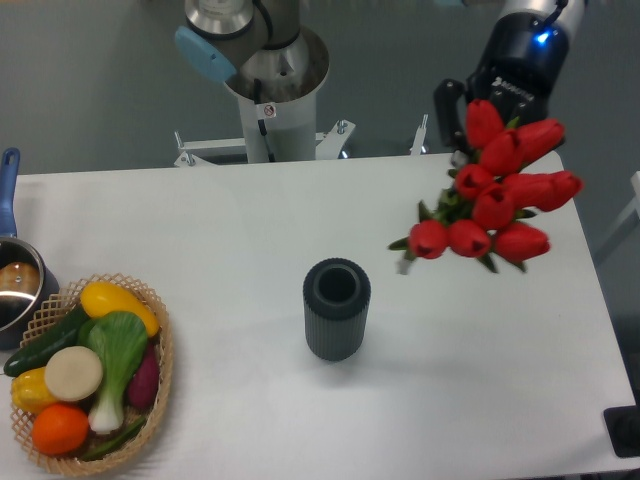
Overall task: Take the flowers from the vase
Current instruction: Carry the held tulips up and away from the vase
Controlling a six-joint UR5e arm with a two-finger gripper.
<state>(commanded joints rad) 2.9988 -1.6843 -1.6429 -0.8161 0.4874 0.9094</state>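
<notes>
A black two-finger gripper clenches a bunch of red tulip flowers, lifted clear at two o'clock from the ribbed dark grey vase.

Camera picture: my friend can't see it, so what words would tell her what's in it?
The robot's hand holds a bunch of red tulips in the air, right of the empty dark grey vase. A basket of vegetables sits at the table's left edge.

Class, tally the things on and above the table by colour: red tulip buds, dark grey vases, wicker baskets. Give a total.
Red tulip buds, held in the hand: 10
Dark grey vase: 1
Wicker basket: 1
Total: 12
</notes>
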